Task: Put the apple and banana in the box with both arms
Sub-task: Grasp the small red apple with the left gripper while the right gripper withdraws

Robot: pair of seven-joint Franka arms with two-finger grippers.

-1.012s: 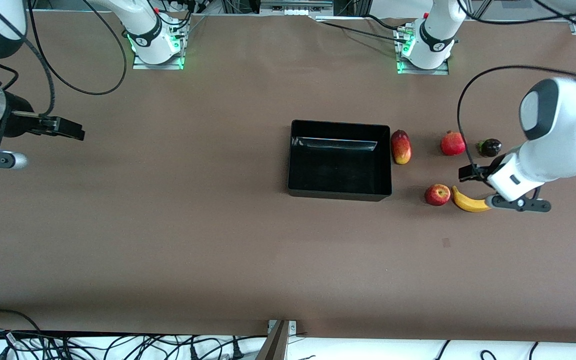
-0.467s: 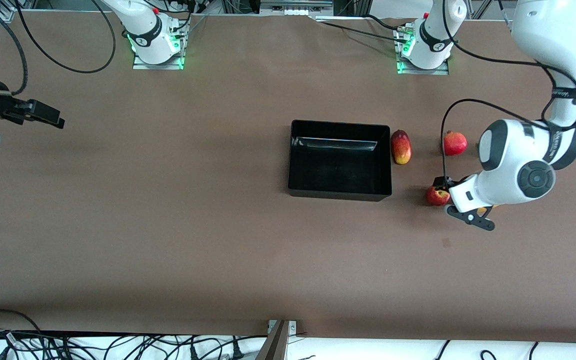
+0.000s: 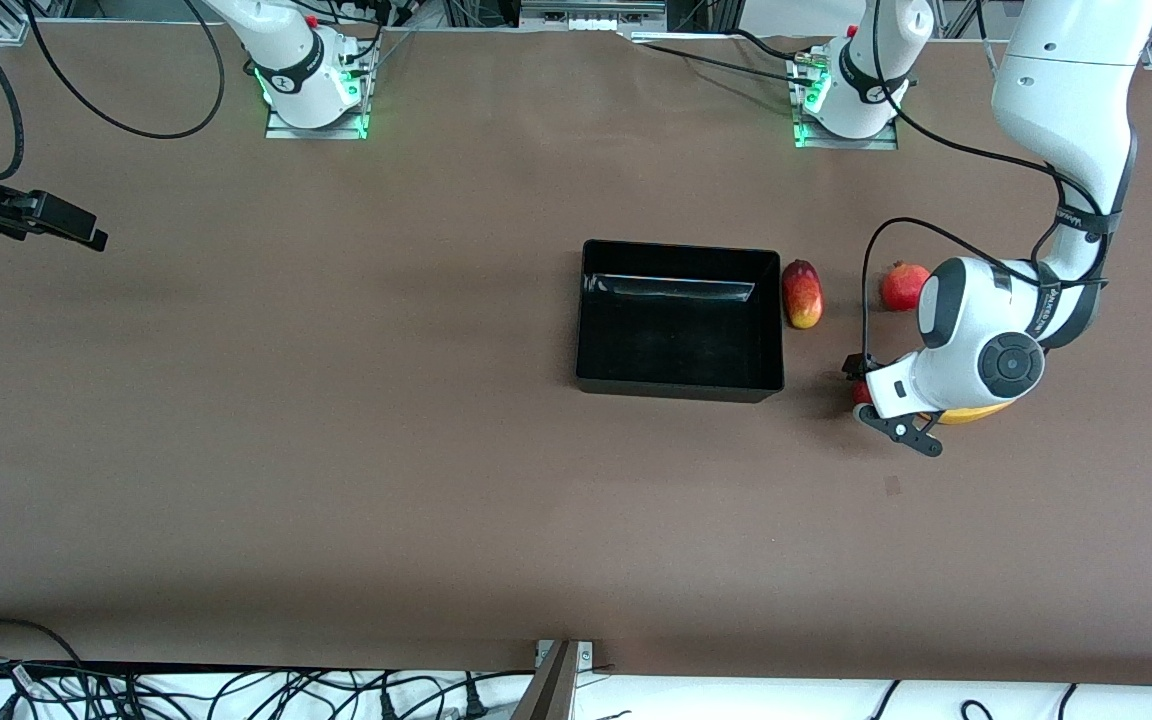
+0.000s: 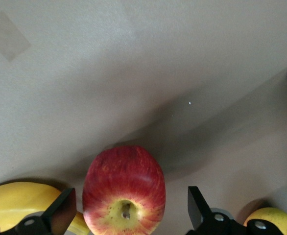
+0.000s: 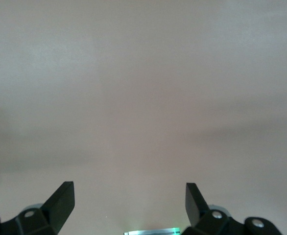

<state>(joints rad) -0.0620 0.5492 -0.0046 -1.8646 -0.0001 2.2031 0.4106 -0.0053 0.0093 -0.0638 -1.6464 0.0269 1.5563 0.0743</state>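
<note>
Apple (image 4: 124,191) sits on counter (image 3: 336,420) beside banana (image 4: 16,205), near box (image 3: 678,378); I see left pincer (image 4: 126,215) spread around it. Right pincer (image 5: 129,203) spread, waiting over bare counter.

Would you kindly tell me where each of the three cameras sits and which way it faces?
Front view: high across the table, facing both arms' bases; shows the box, both arms, the right end effector over bare table.
Left wrist view: on the left arm, looking down at the apple between the open left end effector fingers, banana beside.
Right wrist view: on the right arm, looking at bare table past open fingers.
Shared: front and left wrist views both show the apple and banana.
</note>
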